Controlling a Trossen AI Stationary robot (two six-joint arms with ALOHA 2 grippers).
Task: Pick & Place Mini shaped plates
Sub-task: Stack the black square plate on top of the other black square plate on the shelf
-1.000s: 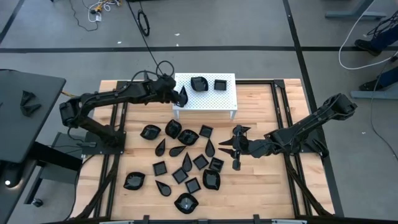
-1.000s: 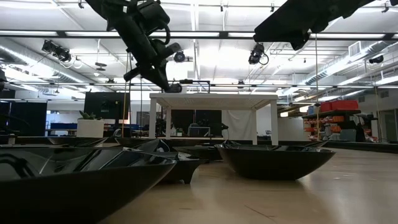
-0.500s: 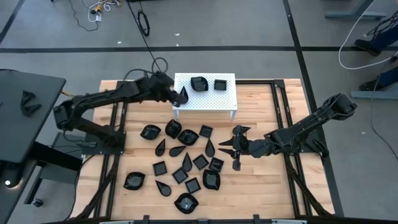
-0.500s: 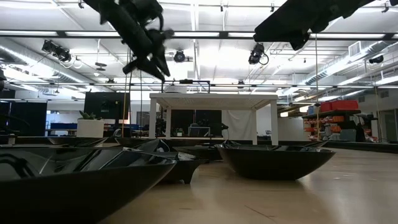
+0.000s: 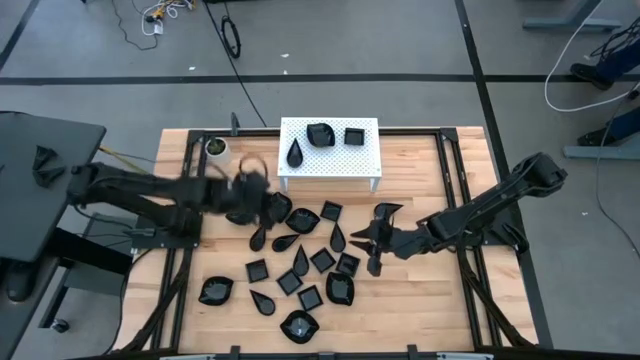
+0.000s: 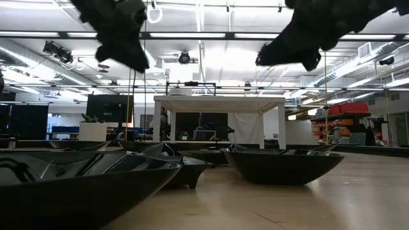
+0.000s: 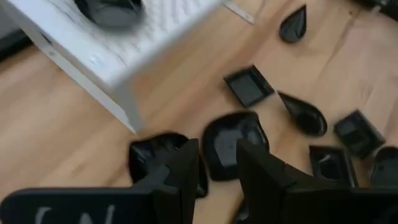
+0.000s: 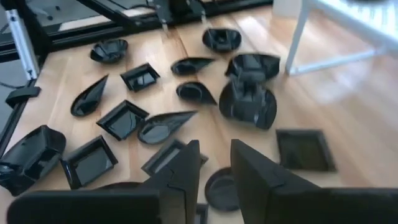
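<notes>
white stand (image 5: 330, 150) holds 3 plates (image 5: 321, 134); cup (image 5: 214, 147) beside it.

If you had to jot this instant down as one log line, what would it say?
white perforated stand: three black mini plates on top | left hand: empty, over plates beside stand | right hand: open, empty, at pile's right edge | pile: on table

Light wood surface (image 5: 420, 310) on grey floor (image 5: 350, 40) (dark seams crossing). Overhead strip lights (image 6: 211, 35), exposed ceiling; white planter (image 6: 93, 131) and shelving (image 6: 339, 124) beyond.
</notes>
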